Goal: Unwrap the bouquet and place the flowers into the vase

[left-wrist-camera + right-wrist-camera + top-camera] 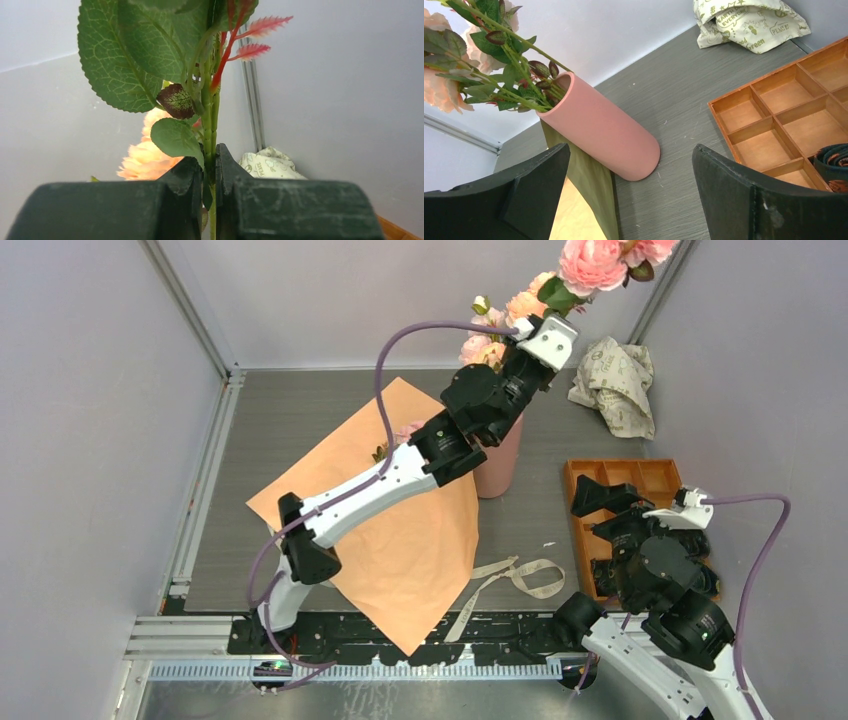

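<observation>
Above the pink vase [599, 132], the left pincer [210, 186] is clamped on the flower stems [212, 115]; the right pincer [629, 165] gapes empty. Top-heavy blooms [590, 262] could tip the vase on release.

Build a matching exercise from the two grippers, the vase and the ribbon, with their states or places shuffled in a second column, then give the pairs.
Column one
1. left gripper
2. right gripper
3. vase
4. beige ribbon

Column two
A. lying loose on the table beside the orange wrapping paper
B. open, holding nothing
C. shut on a flower stem
D. standing, green stems in its mouth

Pairs: 1-C, 2-B, 3-D, 4-A.
</observation>
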Motion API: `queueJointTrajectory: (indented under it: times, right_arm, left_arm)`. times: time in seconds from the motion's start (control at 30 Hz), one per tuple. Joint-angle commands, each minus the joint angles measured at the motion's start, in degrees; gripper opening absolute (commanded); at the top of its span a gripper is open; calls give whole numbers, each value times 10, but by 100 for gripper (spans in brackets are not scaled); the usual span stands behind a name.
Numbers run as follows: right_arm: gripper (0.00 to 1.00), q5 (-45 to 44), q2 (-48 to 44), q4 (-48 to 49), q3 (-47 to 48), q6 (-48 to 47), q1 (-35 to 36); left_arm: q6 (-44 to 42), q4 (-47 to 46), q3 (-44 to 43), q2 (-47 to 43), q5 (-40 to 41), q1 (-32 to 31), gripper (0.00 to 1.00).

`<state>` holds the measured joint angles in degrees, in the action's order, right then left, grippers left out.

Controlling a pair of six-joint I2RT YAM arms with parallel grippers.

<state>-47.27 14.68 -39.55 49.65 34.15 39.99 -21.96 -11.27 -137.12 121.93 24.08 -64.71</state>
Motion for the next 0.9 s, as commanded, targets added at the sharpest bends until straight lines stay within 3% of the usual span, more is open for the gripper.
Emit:
queueJointTrajectory:
  times: [0.0, 0.43, 0.67, 0.87]
  right_arm:
    - [97, 1, 12, 20, -1, 7, 1]
    - [97, 10, 20, 25, -4, 14, 2]
    - [97, 13, 21, 26, -6, 17, 1]
    - [97, 12, 22, 25, -7, 17, 2]
  left_arm:
    - [24, -66, 20, -90, 9, 1, 0]
    - [74, -88, 158, -184, 49, 7, 0]
    - [254, -71, 297, -220, 17, 82, 0]
    - [290, -88, 357, -223, 1, 100, 3]
